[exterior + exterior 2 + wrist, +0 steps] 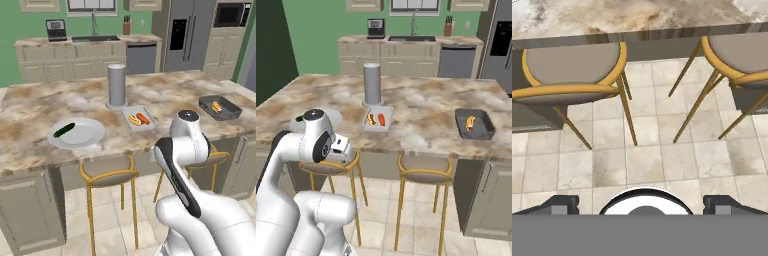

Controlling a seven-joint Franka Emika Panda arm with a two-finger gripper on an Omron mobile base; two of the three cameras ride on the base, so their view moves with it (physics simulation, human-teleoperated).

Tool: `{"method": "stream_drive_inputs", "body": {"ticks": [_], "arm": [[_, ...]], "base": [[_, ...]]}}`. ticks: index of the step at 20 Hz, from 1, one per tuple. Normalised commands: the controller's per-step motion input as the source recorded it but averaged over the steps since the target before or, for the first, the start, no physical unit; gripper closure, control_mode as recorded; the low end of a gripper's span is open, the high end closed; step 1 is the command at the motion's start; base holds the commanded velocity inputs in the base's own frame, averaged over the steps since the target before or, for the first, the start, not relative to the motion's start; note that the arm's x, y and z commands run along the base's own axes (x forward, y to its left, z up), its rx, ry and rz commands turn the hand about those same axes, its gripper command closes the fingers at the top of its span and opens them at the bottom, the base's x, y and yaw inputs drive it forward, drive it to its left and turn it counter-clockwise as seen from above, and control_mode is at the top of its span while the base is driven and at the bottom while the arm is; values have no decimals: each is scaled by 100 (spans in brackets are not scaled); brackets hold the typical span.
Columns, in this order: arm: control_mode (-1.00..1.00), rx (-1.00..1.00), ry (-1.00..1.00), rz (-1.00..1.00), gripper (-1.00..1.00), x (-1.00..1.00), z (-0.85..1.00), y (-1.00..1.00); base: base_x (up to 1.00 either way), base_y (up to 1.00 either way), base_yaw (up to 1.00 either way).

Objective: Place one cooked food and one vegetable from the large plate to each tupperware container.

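The gripper [643, 205] hangs with jaws spread wide over pale floor tiles [647, 155], holding nothing, well apart from the dark green cucumber [64, 130] on the round pale plate [87, 136] (near the marble counter's [60, 107] front edge); the lighter grey tray [131, 111] seemingly holds hot dog [134, 120] and carrot [143, 118].

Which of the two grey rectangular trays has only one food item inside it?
The darker grey rectangular tray, at the counter's right end. It holds a single small hot dog, while the lighter grey tray beside the grey cylinder holds a hot dog and an orange-red carrot.
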Motion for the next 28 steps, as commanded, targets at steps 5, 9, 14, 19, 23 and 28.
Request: {"method": "stream_drive_inputs", "body": {"ticks": [5,9,14,19,23,28], "arm": [[100,0,0,0,-100,0,0,0],[100,0,0,0,-100,0,0,0],[100,0,0,0,-100,0,0,0],[100,0,0,0,-100,0,0,0],[100,0,0,0,-100,0,0,0],[100,0,0,0,-100,0,0,0]], "base": [[2,100,-7],[10,100,-10],[44,90,-12],[65,66,-17],[16,16,-39],[-1,19,-49]]}}
